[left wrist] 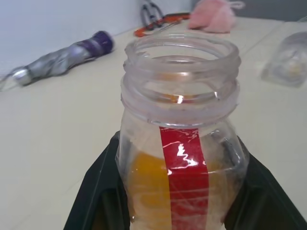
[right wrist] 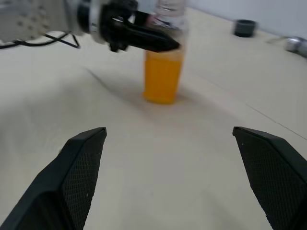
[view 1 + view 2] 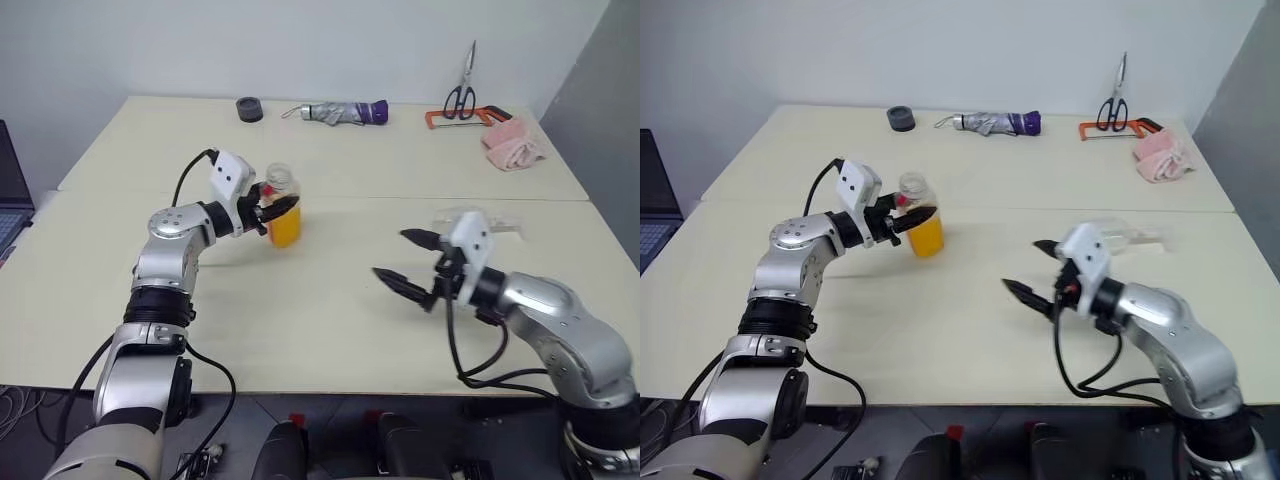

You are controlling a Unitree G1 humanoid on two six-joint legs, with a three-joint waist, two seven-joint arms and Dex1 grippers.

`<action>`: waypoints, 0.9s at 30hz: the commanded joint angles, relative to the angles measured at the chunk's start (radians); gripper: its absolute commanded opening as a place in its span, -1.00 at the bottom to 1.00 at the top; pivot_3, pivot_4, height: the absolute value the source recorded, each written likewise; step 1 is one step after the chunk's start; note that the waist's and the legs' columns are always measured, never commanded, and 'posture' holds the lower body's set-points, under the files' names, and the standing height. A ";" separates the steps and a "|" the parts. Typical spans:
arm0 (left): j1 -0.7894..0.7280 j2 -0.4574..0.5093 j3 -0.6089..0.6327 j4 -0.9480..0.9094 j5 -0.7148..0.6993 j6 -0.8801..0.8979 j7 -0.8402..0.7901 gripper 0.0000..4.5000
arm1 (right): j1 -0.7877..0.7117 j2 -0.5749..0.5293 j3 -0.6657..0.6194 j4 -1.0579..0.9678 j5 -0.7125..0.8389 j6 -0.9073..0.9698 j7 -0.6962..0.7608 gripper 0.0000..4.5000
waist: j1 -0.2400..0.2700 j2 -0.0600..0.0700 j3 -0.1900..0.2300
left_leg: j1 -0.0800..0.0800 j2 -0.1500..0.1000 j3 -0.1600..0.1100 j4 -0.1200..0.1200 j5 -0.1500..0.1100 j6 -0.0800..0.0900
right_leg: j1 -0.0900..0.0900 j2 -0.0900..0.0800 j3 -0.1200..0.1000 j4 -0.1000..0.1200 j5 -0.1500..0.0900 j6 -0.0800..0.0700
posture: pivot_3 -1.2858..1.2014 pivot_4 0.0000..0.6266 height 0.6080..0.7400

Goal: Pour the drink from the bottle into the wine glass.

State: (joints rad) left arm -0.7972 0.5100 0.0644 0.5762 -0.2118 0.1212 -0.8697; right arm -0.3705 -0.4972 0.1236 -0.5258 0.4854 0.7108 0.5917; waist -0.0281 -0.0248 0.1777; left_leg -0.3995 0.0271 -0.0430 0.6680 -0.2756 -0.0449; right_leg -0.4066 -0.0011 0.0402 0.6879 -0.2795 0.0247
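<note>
Cream counter [image 3: 330, 310] against white wall; left pincer [image 3: 270, 207] grips clear plastic bottle [image 3: 283, 212], apparently uncapped; right pincer [image 3: 405, 262] gapes wide.

One bottle [image 3: 283, 207] is in the left gripper, holding orange drink [image 3: 284, 229]. One wine glass [image 3: 478, 222] is lying on its side, right of the bottle. Beyond the bottle, along the table's far edge, one black round object [image 3: 249, 109], one folded umbrella [image 3: 340, 112], one pair of scissors [image 3: 463, 88], one orange-handled tool [image 3: 462, 116] and one pink cloth [image 3: 512, 147] are lying. Two grippers are showing, the left gripper [image 3: 274, 207] and the right gripper [image 3: 404, 262].
</note>
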 commanded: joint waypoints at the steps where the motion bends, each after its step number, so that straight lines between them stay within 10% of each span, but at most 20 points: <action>1: -0.038 0.024 0.051 0.033 0.013 -0.033 0.086 -0.18 | -0.068 0.037 0.064 0.067 -0.049 -0.022 -0.004 1.00 | 0.002 0.000 0.000 | 0.000 -0.001 0.000 0.000 0.000 0.000 | 0.000 -0.001 0.000 -0.001 0.000 0.000 | 0.03 -0.52 1.00; 19: -0.138 -0.003 0.082 0.324 0.049 -0.108 0.354 -0.18 | -0.194 0.137 0.157 0.187 -0.173 -0.062 0.015 1.00 | -0.003 0.000 0.000 | 0.001 0.000 0.000 0.006 0.000 0.000 | 0.000 -0.001 0.000 0.006 0.000 0.000 | 0.03 -0.52 1.00; 27: -0.140 -0.014 0.103 0.348 0.028 -0.140 0.343 0.95 | -0.190 0.150 0.148 0.170 -0.178 -0.048 0.011 1.00 | -0.004 0.000 0.000 | 0.000 0.000 0.000 0.008 0.000 0.000 | 0.000 0.000 0.000 0.009 0.000 0.000 | 0.03 -0.52 1.00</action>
State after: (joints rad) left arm -0.9245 0.4939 0.1464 0.9441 -0.1780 0.0110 -0.5314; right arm -0.5430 -0.3487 0.2809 -0.3200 0.3048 0.6656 0.6005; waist -0.0322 -0.0250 0.1777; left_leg -0.3996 0.0268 -0.0432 0.6765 -0.2757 -0.0449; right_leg -0.4068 -0.0010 0.0400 0.6964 -0.2795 0.0249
